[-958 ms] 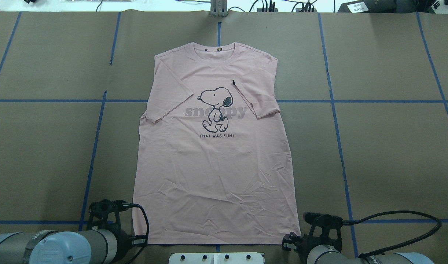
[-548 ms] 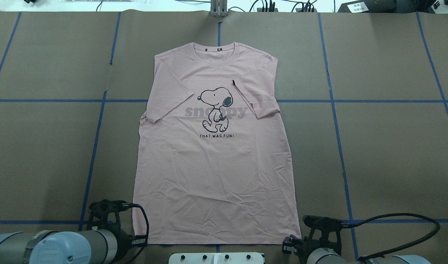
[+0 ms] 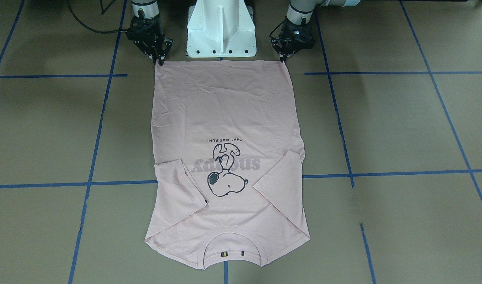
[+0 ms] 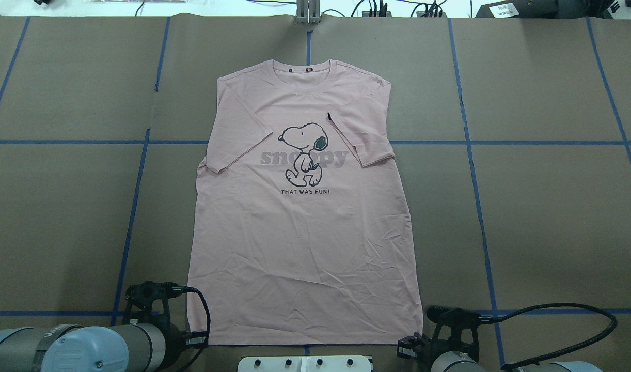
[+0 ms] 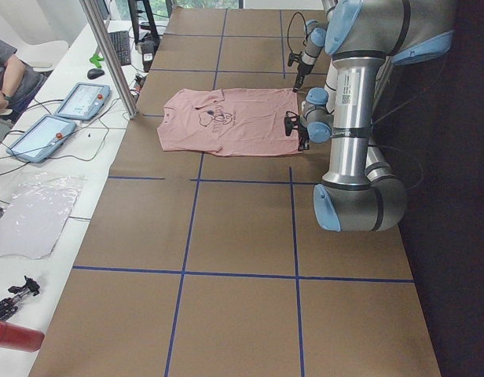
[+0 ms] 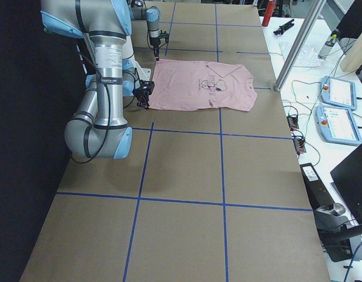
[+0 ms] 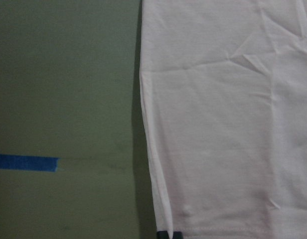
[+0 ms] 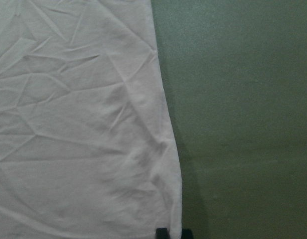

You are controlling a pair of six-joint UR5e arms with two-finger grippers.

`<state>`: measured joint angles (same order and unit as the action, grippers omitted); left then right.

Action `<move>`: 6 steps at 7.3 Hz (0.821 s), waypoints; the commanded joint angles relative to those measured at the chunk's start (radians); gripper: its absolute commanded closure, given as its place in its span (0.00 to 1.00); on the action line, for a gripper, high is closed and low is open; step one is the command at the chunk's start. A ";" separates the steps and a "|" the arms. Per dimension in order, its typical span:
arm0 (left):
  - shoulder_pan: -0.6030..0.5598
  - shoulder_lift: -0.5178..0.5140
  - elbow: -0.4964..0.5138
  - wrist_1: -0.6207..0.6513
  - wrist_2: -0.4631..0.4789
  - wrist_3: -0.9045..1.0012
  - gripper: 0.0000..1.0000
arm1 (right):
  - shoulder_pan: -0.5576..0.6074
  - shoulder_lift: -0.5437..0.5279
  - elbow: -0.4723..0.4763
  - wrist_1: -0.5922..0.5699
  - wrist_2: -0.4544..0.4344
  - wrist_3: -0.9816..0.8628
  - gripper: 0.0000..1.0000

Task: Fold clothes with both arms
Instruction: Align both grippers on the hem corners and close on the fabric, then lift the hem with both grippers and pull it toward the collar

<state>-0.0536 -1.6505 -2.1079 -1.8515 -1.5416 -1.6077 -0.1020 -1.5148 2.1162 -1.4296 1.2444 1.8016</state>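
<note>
The right gripper [image 3: 159,61] held its fingertips [image 8: 161,233] slightly apart, straddling a hem corner of the pink T-shirt [image 4: 305,248]. The left gripper [image 3: 282,59] pinched the other corner; it was shut. The T-shirt lay flat, print up, its 2 sleeves folded inward, on the brown table [image 4: 553,206].

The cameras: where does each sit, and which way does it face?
Front-facing: across the table, faces the robot; T-shirt, left gripper, right gripper, base.
Overhead: behind the robot, looks forward and down; left arm, right arm.
Exterior left: table's left end, looks along it; left arm near.
Exterior right: opposite end; right arm near.
Left wrist: looks down on a hem corner; fingertips.
Right wrist: the other hem corner; fingertips.
All share the T-shirt.
</note>
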 commanded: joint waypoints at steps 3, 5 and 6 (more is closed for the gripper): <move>0.000 -0.015 -0.044 0.012 -0.008 0.006 1.00 | 0.033 -0.011 0.060 -0.002 0.009 0.013 1.00; -0.014 -0.020 -0.264 0.181 -0.114 0.031 1.00 | 0.050 -0.002 0.311 -0.260 0.038 0.007 1.00; -0.021 -0.061 -0.432 0.360 -0.177 0.054 1.00 | 0.076 0.030 0.487 -0.473 0.102 0.004 1.00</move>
<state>-0.0659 -1.6774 -2.3518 -1.6800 -1.6420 -1.5795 -0.0525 -1.5140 2.3971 -1.6613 1.2862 1.8096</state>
